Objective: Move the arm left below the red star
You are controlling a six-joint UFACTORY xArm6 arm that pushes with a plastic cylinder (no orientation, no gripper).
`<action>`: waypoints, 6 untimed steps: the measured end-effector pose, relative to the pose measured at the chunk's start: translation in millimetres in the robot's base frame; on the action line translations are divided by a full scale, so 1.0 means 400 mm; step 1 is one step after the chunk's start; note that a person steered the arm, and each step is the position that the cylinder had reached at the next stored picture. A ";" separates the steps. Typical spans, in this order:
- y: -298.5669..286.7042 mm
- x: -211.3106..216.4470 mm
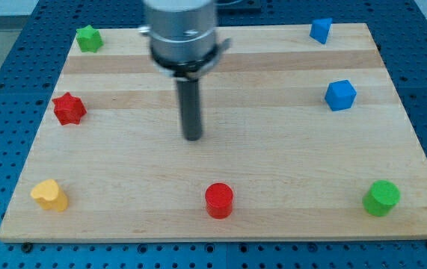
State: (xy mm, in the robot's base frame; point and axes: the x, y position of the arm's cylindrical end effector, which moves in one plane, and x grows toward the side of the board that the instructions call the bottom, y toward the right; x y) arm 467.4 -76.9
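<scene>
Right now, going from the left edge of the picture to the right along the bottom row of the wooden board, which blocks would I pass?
Yellow block → red cylinder → green cylinder. My tip sits over the middle of the board, farther up the view than that row and slightly left of the red cylinder.

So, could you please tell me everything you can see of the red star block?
The red star is a small, chunky block in matte red, plastic by the look of it, with short blunt points. It lies flat on the wooden board near its edge at the view's left, below the green block and above the yellow block. Nothing touches it. My tip is well off to its right and slightly lower in the view.
</scene>
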 end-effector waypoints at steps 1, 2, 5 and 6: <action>-0.162 0.003; -0.234 0.008; -0.554 0.006; -0.570 -0.011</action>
